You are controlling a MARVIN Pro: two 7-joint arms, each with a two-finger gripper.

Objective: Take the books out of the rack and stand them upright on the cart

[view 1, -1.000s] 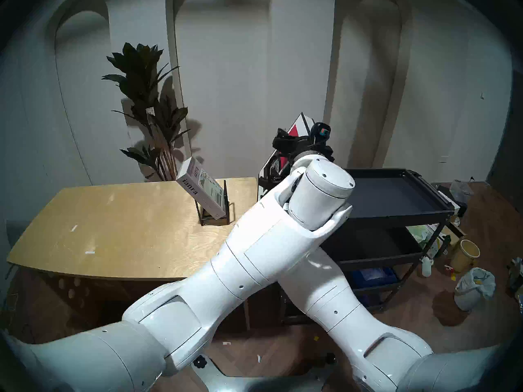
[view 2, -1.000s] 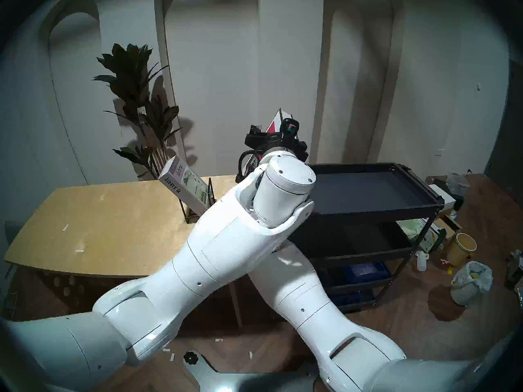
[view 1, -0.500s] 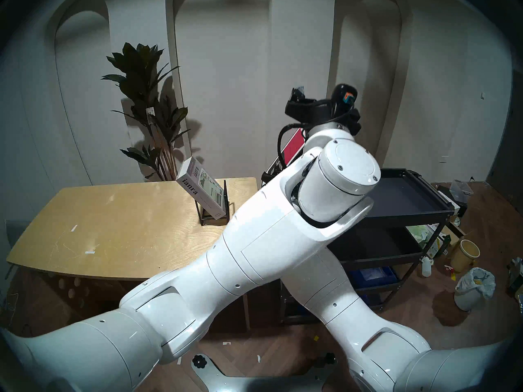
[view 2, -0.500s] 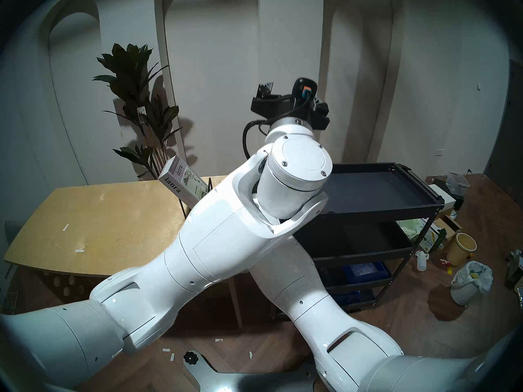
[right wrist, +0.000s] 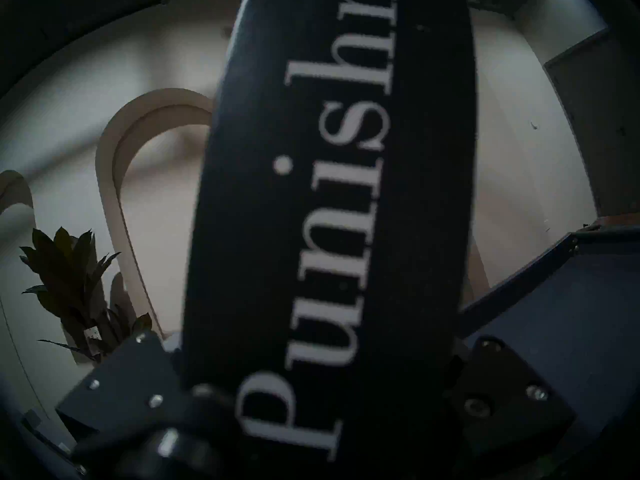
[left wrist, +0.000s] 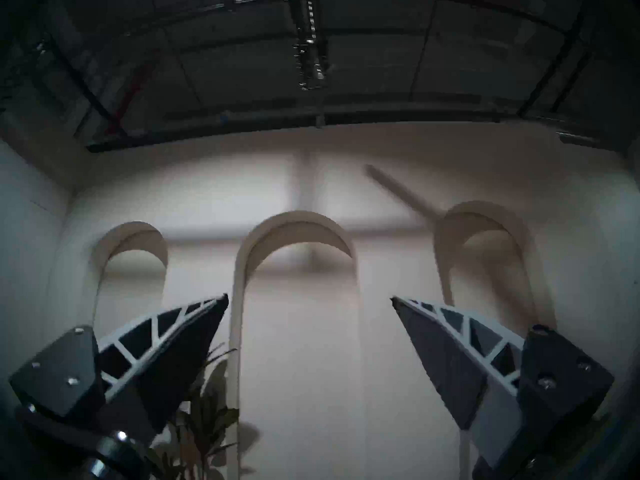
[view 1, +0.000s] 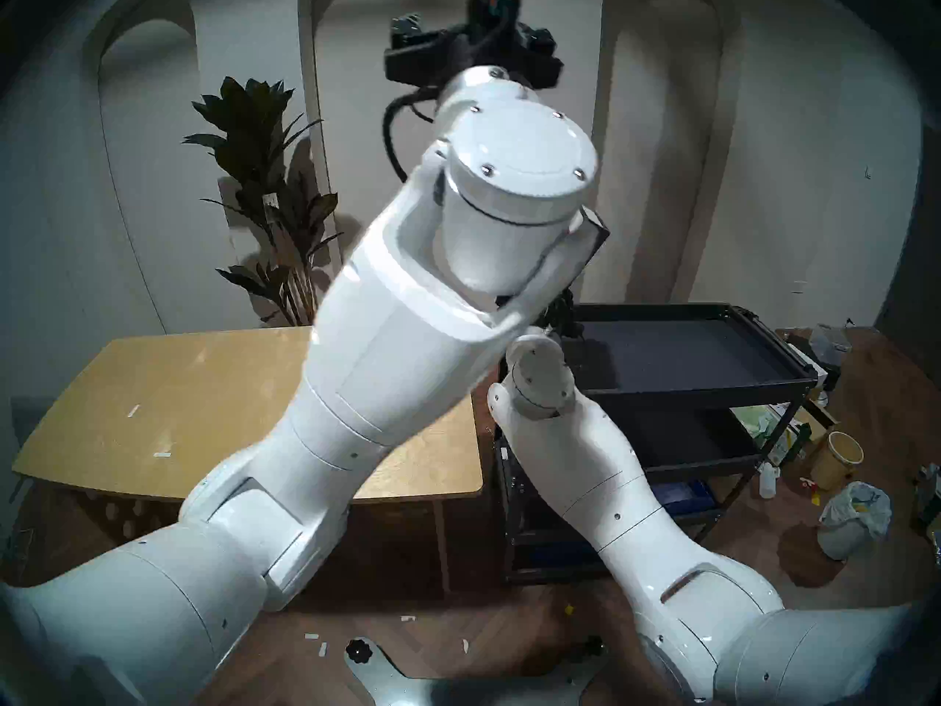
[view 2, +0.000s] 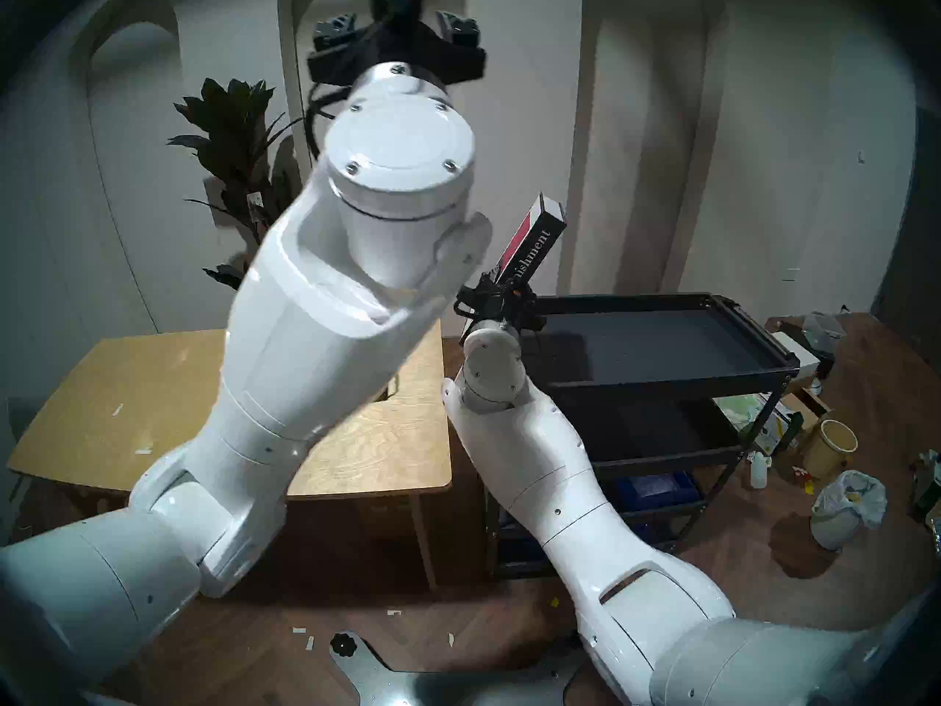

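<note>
Holding: the right gripper is clamped on the lower part of the black book, spine facing the robot, white lettering ending "ishment" readable.
Book position: it leans, top end up and away from the table, just above the near left corner of the cart.
Cart: black, four tiers; its top shelf is a rimmed tray, bare and dark where it can be seen.
Left gripper: the left gripper is raised high above the cart, fingers spread wide with nothing between them, pointing at the arched wall.
Other book: the pale book cannot be seen now; the left arm covers most of that end of the wooden table beside the cart.
Rack: only a thin bit of black wire shows at the left arm's edge, on the table; probably the rack, hard to be sure.
Step in hand: carrying the black book over to the cart's top shelf, judging from where it hangs.
Doing it well: clear the cart's rim first, then turn the book until its spine is vertical before lowering.
Setting down: bring the bottom edge flat onto the shelf and release only once it rests squarely.
Risk: a thick book let go while leaning is likely to topple onto its cover.
Left arm: best kept clear, high above the cart.
</note>
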